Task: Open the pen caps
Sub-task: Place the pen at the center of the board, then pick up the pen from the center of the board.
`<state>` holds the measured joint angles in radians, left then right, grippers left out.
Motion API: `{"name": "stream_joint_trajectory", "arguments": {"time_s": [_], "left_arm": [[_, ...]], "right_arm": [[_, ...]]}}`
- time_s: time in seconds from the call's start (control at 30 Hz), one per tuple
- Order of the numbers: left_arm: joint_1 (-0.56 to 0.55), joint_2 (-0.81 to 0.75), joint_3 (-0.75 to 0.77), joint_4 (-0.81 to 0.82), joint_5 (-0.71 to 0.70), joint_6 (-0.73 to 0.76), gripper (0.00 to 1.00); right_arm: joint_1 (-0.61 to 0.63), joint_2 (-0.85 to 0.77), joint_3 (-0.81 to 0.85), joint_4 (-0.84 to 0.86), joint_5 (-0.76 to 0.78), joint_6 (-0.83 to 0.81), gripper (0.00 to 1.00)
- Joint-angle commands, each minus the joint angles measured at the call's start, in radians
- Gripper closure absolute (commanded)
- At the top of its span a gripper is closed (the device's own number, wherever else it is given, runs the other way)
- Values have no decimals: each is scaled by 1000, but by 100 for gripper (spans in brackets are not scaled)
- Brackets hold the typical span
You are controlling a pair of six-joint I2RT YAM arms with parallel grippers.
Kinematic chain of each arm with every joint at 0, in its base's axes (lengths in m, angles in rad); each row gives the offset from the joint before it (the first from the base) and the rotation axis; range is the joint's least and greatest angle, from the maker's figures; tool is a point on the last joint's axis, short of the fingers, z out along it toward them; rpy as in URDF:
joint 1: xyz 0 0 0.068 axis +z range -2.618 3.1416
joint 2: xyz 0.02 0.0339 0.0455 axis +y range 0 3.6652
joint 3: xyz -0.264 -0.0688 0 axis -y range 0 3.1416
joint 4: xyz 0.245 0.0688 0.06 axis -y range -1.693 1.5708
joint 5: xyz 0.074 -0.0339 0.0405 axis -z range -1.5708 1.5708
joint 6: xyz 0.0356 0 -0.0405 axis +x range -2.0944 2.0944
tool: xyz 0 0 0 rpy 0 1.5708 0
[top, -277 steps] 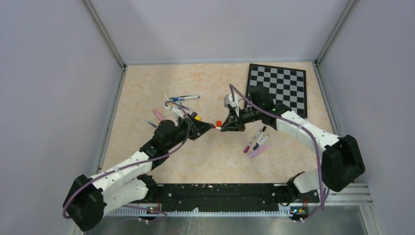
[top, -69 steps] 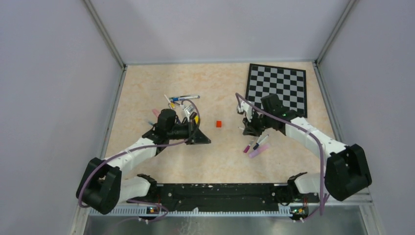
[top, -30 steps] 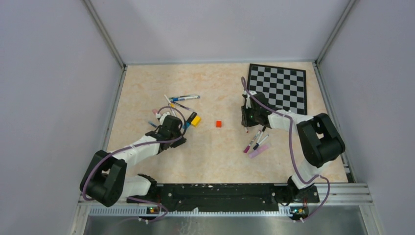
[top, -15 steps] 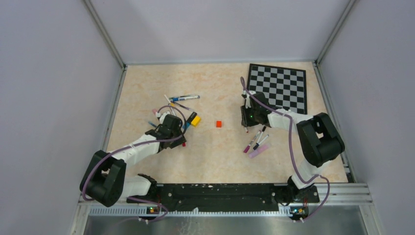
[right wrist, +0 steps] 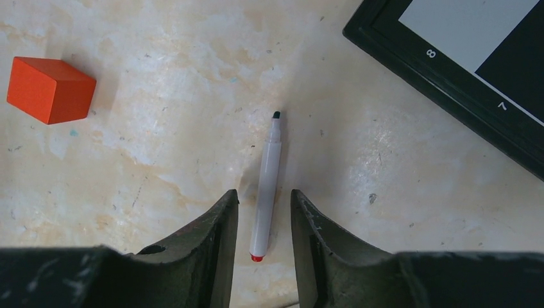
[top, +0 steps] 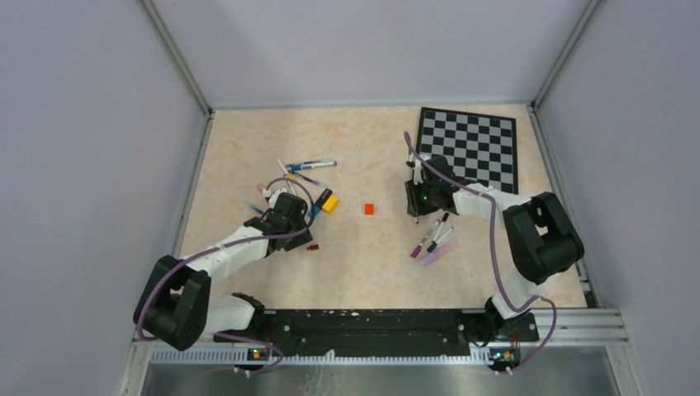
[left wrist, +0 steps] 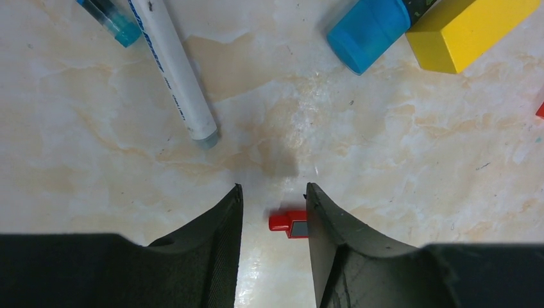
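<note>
L arm (top: pixel 231 252): elbow folded out to the left, lying low, wrist tipped down. L gripper (left wrist: pixel 272 192): fingers pointing down, jaws apart, narrow gap. R arm (top: pixel 487 200): elbow folded, forearm reaching inward. R gripper (right wrist: pixel 264 196): pointing down, jaws apart, narrow gap.

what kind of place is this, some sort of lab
Most likely a robot lab test cell: plain grey walls box in a marble-look table, the left arm and right arm are bolted to a black rail at its near edge, and a checkerboard lies in the far corner.
</note>
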<state>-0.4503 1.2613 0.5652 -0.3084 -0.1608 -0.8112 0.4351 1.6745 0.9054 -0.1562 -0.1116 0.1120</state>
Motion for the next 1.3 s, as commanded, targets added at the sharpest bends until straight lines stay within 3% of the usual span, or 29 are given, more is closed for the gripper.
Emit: {"name": "stream_joint_trajectory", "arguments": {"time_s": [0.0,0.1,0.23,0.3,0.37,0.4,0.53,0.67,0.97,1.27], "left_arm": [[1,-73,57,-45,-33,64,54],[1,-152,61,-37,-15,118,46],[1,-305,47,-12,7,189,26],[1,-389,37,-4,-5,221,16],[2,-472,14,20,-28,237,3],[2,-509,-4,38,-28,250,1],[5,-614,-40,59,-11,268,1],[12,-599,-6,19,19,278,1],[17,-504,50,-6,150,263,1],[24,-495,-32,213,277,190,1]], "right_arm": [[-5,-73,27,-22,-25,-45,65],[-6,-114,22,-38,-47,-85,63],[-13,-178,6,-61,-104,-180,55],[-29,-214,-2,-85,-184,-254,52],[-62,-249,-2,-143,-354,-359,51],[-81,-264,3,-179,-432,-410,50],[-156,-328,6,-308,-691,-562,45],[-205,-422,-28,-342,-801,-621,43],[-298,-540,-111,-275,-839,-617,37],[-315,-508,-124,-296,-854,-673,37]]}}
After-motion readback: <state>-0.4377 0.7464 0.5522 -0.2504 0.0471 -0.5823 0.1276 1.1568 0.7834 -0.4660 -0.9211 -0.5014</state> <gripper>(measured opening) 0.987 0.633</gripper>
